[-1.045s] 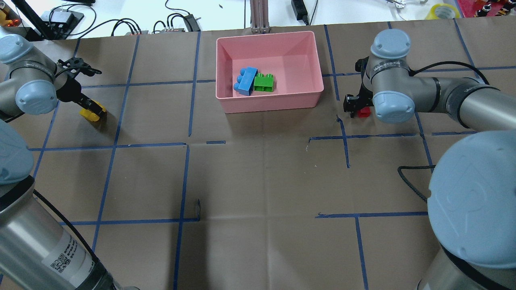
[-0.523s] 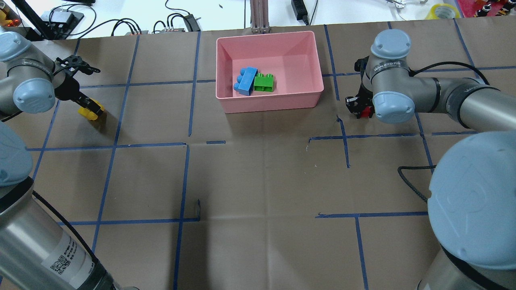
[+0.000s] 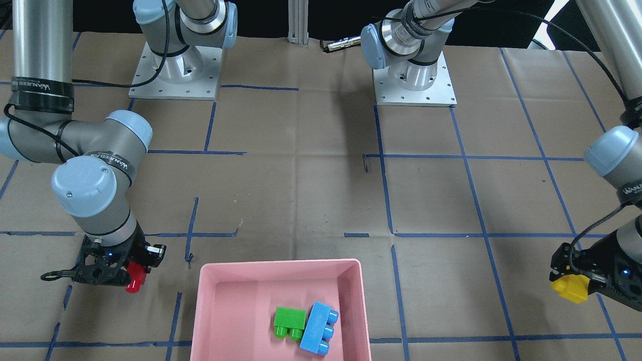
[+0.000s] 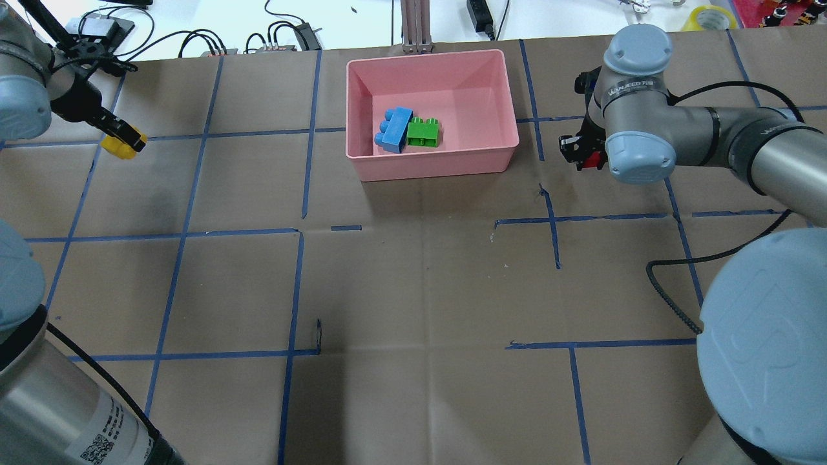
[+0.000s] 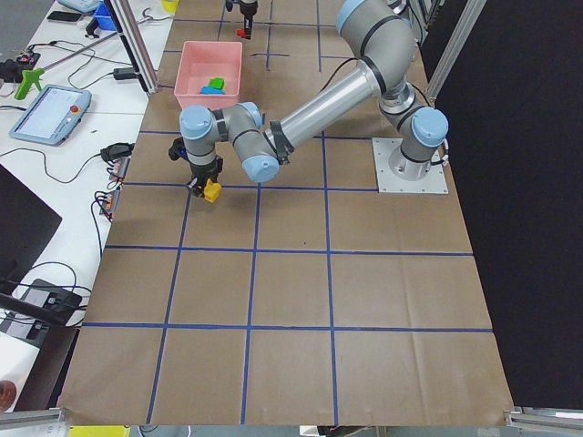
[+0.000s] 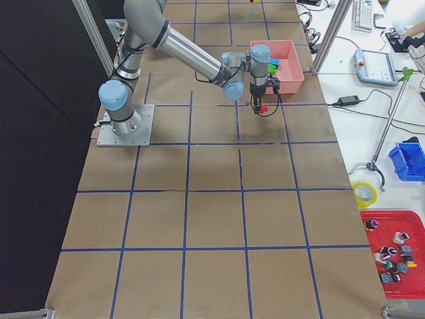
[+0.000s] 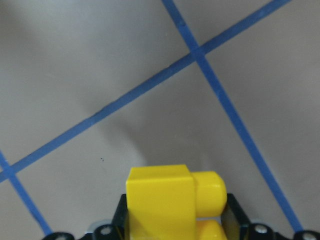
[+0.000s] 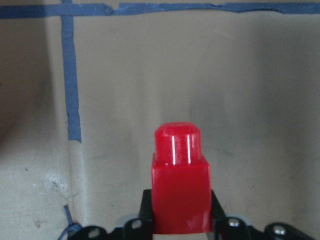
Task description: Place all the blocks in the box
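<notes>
The pink box (image 4: pixel 431 161) stands at the far middle of the table and holds the blue brick (image 4: pixel 393 129) and the green brick (image 4: pixel 424 132) side by side; it also shows in the front view (image 3: pixel 210 301). My left gripper (image 4: pixel 123 143) is shut on the yellow brick (image 7: pixel 170 200) and holds it above the table, far left of the box. My right gripper (image 4: pixel 585 155) is shut on the red brick (image 8: pixel 180 185) and holds it above the table, just right of the box. Both held bricks show in the front view, yellow (image 3: pixel 569 290) and red (image 3: pixel 134 280).
Brown paper with blue tape lines covers the table (image 4: pixel 413 290). Cables and power bricks (image 4: pixel 284 35) lie beyond the far edge. A black cable (image 4: pixel 665 290) hangs by the right arm. A yellow tape roll (image 4: pixel 709 17) lies at the far right.
My left gripper has risen and moved toward the far edge with the yellow brick. My right gripper has lifted the red brick off the table and shifted slightly away.
</notes>
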You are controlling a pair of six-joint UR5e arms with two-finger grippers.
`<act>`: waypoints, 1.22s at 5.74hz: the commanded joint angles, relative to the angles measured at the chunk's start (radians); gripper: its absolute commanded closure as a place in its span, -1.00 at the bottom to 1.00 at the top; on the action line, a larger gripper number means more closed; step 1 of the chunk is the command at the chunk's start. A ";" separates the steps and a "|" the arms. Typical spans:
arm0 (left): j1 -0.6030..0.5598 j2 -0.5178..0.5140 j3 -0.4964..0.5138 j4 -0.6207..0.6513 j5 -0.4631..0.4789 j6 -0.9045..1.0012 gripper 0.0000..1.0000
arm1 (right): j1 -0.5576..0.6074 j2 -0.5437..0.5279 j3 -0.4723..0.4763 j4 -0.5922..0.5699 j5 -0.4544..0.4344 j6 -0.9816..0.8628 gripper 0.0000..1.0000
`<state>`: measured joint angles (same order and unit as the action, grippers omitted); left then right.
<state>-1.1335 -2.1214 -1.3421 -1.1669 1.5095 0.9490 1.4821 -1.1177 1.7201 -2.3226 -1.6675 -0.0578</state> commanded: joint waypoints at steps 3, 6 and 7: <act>-0.318 -0.049 0.380 -0.359 -0.008 -0.657 0.78 | -0.057 -0.099 -0.182 0.280 0.047 -0.082 0.92; -0.539 -0.190 0.512 -0.346 -0.038 -1.096 0.78 | -0.054 -0.053 -0.345 0.414 0.184 -0.033 0.92; -0.595 -0.269 0.547 -0.277 -0.038 -1.199 0.78 | -0.036 -0.027 -0.365 0.420 0.262 0.066 0.92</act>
<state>-1.6666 -2.3169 -0.8335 -1.4942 1.4723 -0.1385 1.4332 -1.1680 1.3784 -1.9090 -1.4673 -0.0640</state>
